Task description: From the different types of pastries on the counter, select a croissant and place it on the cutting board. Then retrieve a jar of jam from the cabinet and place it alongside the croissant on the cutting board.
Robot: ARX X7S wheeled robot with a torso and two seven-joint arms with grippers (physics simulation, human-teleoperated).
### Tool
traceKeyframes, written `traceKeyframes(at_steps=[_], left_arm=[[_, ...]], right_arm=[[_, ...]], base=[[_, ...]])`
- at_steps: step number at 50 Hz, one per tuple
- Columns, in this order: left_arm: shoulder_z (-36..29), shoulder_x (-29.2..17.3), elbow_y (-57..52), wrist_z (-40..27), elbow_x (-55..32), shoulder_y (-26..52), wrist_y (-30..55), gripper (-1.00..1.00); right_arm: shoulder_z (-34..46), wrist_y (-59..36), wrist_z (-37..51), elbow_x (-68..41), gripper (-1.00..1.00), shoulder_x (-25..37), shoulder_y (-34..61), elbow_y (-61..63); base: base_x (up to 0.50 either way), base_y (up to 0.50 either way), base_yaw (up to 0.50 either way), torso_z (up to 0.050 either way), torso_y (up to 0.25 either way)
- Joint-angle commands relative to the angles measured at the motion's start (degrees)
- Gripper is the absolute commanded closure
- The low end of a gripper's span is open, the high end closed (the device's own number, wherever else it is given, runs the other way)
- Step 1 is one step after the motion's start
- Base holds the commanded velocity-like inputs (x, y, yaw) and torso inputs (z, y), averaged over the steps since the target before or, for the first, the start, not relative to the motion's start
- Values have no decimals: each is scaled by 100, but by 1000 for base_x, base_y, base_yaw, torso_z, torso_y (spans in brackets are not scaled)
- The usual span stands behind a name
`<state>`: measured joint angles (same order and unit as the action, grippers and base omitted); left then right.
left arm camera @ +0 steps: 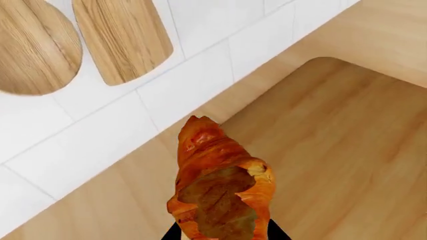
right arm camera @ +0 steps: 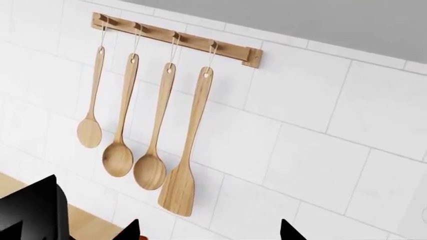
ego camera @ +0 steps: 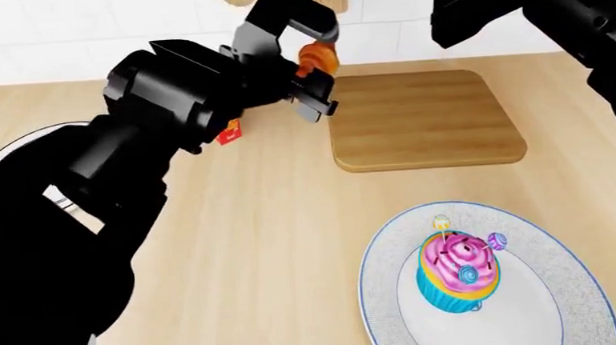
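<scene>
Croissant [ego camera: 319,57] gripped in left claw [ego camera: 318,68] near cutting board [ego camera: 425,121]; cupcake [ego camera: 460,273] sits apart on plate [ego camera: 572,285].

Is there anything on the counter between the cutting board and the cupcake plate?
No. In the head view, only bare counter separates the cutting board from the plate holding the cupcake.

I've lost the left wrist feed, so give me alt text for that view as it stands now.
A golden-brown croissant sits gripped between the left gripper's black fingers, filling the lower middle of the picture. Beyond it are the mid-brown cutting board, the light beige counter and a white tiled wall, where the ends of two wooden utensils hang.
</scene>
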<state>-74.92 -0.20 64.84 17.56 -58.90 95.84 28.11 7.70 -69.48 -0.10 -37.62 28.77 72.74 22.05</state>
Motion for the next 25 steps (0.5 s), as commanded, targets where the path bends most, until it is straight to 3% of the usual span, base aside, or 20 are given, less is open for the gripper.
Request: traceKeyframes(at_steps=[1, 18, 25], left_arm=[[-1259, 20, 38, -591, -1565, 23, -678, 100], [-1349, 20, -434, -711, -1462, -171, -856, 100], [-1346, 20, -576, -652, -1336, -169, -784, 100]], right_arm=[[-40, 49, 15, -23, -100, 11, -38, -8], [-68, 118, 26, -54, -100, 19, -79, -34], [-73, 139, 34, -67, -100, 18, -89, -38]], base=[[0, 0, 0, 0, 0], [0, 0, 0, 0, 0], [0, 0, 0, 0, -100]])
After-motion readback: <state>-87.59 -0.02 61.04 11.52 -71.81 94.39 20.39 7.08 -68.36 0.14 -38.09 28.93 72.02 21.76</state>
